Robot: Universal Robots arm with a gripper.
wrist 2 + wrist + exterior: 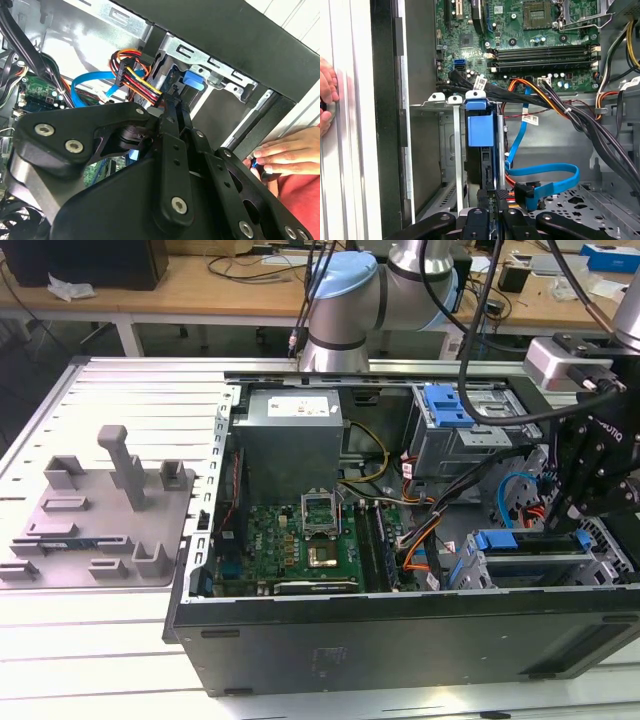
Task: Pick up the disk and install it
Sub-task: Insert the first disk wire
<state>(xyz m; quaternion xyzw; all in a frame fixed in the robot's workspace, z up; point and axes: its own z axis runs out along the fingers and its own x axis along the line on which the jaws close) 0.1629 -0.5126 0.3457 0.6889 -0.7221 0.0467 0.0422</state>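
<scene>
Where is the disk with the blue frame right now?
In the first wrist view, the disk stands on edge in the grey drive cage, right by the gripper, with a blue cable beside it.

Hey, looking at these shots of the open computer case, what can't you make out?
Flat disk in its bright blue plastic carrier: first wrist view, edge-on in the grey metal drive cage, broad faces hidden.
Black gripper: second wrist view, its own linkage hides whether it touches the disk.
Person's hand: first wrist view, cut off by the picture's edge.

The arm (345, 300) holds its end effector (490, 207) pointing downward.
</scene>
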